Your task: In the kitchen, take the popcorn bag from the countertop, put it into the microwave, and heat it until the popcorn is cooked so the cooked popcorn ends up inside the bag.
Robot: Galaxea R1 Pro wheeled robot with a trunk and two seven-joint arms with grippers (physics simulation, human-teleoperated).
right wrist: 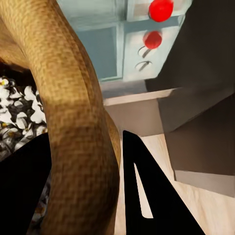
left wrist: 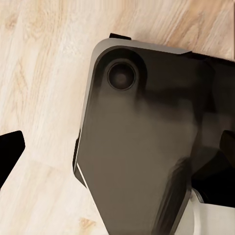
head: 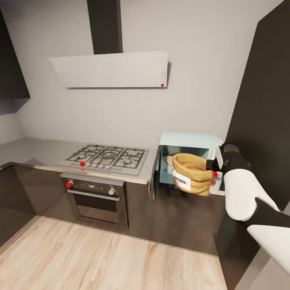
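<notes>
Right wrist: right end effector point(right wrist: 105, 196) pinches popcorn bag point(right wrist: 73, 98) rim.

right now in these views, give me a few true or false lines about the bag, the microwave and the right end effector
1. The microwave door is open. True.
2. The popcorn bag lies on the gas hob. False: it is held up in front of the microwave opening, off to the hob's side.
3. The right end effector grips the bag's rolled rim, one finger inside and one outside. True.
4. The bag is empty. False: the right wrist view shows pale popcorn pieces inside it.
5. The built-in oven sits directly under the microwave. False: it sits under the gas hob.
</notes>
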